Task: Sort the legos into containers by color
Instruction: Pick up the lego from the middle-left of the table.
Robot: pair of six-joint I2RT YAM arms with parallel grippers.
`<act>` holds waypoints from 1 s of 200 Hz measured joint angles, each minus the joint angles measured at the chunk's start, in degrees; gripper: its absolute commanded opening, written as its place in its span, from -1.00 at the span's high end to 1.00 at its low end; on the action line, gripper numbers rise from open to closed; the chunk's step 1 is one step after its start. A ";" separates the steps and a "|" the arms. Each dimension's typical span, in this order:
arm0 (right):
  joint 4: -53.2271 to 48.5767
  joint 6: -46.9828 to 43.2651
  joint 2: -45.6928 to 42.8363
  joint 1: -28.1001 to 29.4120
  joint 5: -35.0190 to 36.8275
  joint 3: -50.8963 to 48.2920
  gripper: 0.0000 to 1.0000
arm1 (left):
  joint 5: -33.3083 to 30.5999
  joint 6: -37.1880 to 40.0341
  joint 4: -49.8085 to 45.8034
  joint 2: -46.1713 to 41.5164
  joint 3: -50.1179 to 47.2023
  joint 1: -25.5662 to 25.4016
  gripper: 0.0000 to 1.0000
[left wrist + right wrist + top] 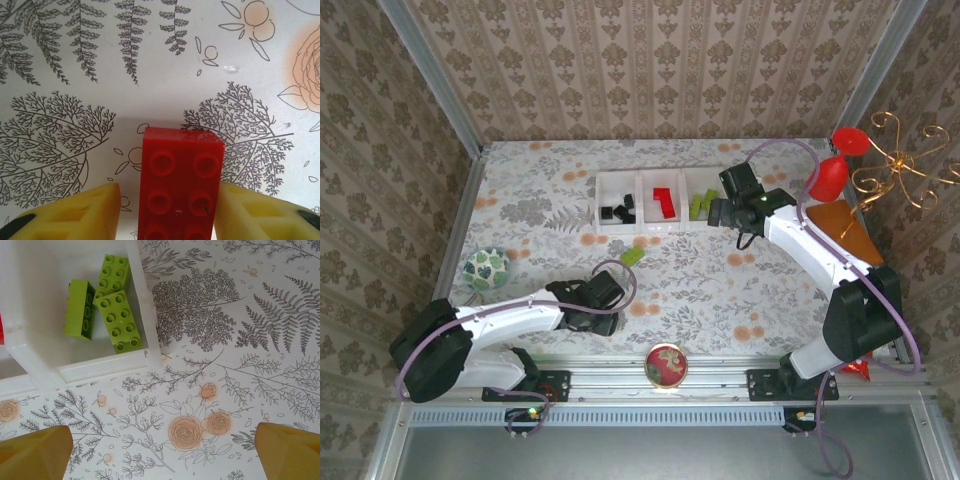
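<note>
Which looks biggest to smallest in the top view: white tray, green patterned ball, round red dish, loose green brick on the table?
1. white tray
2-3. green patterned ball and round red dish: they look about alike, so not ranked
4. loose green brick

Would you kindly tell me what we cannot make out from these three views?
- Red brick: in the left wrist view, the bottom edge cuts off its near end.
- Black bricks: in the top view, they are too small and too clumped to count.
- Tray: in the right wrist view, the left and top edges cut it off beyond the compartment with the lime-green bricks.
</note>
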 measured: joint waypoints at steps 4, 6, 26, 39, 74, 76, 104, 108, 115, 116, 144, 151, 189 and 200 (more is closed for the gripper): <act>0.00 0.02 0.00 0.02 0.00 0.00 -0.92 | 0.00 -0.02 0.07 0.15 0.00 0.00 0.08; 0.00 0.02 0.00 0.02 0.00 0.00 -0.92 | 0.00 -0.04 0.09 0.20 0.00 0.00 0.09; 0.00 0.20 0.00 0.02 -0.02 0.00 -0.93 | -0.04 -0.39 0.50 0.55 0.00 0.00 0.19; 0.00 0.26 0.00 0.00 -0.02 0.00 -0.95 | -0.09 -0.61 0.85 0.57 -0.02 0.00 0.24; -0.02 1.11 0.00 0.00 0.00 0.00 -1.00 | -0.44 -0.90 1.73 0.57 -0.02 0.00 0.42; -0.02 1.14 -0.02 0.00 0.00 0.00 -1.00 | -0.46 -0.96 1.79 0.57 0.00 0.00 0.44; -0.02 1.36 -0.22 0.02 0.02 0.00 -1.00 | -0.63 -1.01 2.21 0.74 0.00 0.00 0.63; -0.02 1.44 -0.26 0.00 0.04 0.00 -1.00 | -0.63 -1.01 2.25 0.79 0.02 0.00 0.65; -0.02 1.49 -0.28 0.00 0.07 0.00 -1.00 | -0.68 -1.01 2.27 0.85 0.09 0.00 0.69; -0.02 1.49 -0.28 0.00 0.07 0.00 -1.00 | -0.66 -1.01 2.27 0.85 0.09 0.00 0.70; -0.02 1.95 -0.31 0.00 0.28 0.00 -1.00 | -0.85 -1.01 2.38 1.05 0.28 0.00 0.77; -0.04 2.21 -0.31 0.00 0.28 0.00 -1.00 | -0.87 -1.01 2.40 1.09 0.37 0.00 0.78; -0.02 2.84 -0.31 0.00 0.52 0.00 -1.00 | -1.31 -0.98 2.34 1.46 1.14 0.11 0.79; -0.02 2.91 -0.31 0.00 0.66 -0.04 -1.00 | -1.40 -0.96 2.38 1.46 1.68 0.28 0.79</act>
